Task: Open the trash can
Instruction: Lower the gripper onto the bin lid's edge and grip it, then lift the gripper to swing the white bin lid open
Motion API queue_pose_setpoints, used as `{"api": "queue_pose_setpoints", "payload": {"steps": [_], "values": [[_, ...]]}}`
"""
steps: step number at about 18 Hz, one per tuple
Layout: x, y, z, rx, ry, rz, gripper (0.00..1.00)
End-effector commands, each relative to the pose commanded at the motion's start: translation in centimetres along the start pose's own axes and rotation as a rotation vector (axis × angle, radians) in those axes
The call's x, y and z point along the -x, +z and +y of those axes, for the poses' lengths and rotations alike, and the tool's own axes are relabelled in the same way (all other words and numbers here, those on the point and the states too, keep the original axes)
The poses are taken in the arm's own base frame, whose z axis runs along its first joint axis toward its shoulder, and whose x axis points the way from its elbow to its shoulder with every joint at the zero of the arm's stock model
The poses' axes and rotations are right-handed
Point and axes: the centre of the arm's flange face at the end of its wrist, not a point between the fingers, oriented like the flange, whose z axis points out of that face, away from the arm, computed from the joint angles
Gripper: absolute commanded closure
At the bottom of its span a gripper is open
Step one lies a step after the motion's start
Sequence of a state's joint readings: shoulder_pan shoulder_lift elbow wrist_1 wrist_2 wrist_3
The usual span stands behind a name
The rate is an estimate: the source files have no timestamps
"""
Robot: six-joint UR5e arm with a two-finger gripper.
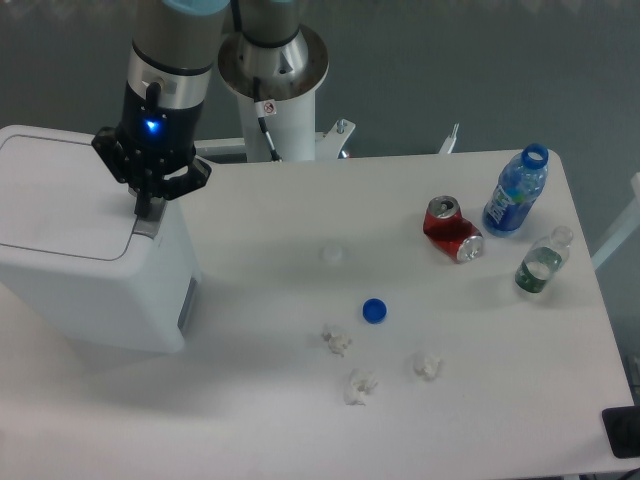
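The table (pixel 480 400) is a flat, smooth white slab with a rounded far-right corner. At its left end stands the trash can (pixel 90 270) — a large boxy white plastic bin with rounded corners; its flat lid (pixel 55 190) lies closed, and a narrow grey push bar (pixel 150 222) sits on the rim at the lid's right edge. The arm (pixel 175 50), a grey and silver cylinder with a lit blue indicator, descends over that edge. Its black gripper (pixel 148 207) has the fingers drawn together with no visible gap, holding nothing, the tips at the push bar; contact cannot be confirmed. Toward the right end stand a clear blue plastic bottle (pixel 516 193) with a blue cap on and, near it, a smaller clear bottle (pixel 540 264). A dented red soda can (pixel 452 230) lies on its side just left of them. Mid-table rests a round blue cap (pixel 375 311); a pale round cap (pixel 331 254) lies beyond it. Three crumpled white paper wads (pixel 361 386) lie scattered nearer the front edge.
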State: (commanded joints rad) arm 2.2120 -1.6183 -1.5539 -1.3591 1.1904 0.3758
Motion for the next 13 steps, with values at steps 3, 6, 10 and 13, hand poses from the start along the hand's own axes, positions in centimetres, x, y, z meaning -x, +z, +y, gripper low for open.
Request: {"api": "queue_pose_setpoints", "payload": {"steps": [3, 6, 10, 13], "values": [[-0.09, -0.16, 0.04, -0.003, 0.003, -0.001, 1.0], [-0.04, -0.08, 0.02, -0.001, 0.001, -0.001, 1.0], [0.1, 0.15, -0.05, 0.002, 0.001, -0.001, 1.0], [0.19, 0.32, -0.1, 0.005, -0.002, 0.0, 1.0]]}}
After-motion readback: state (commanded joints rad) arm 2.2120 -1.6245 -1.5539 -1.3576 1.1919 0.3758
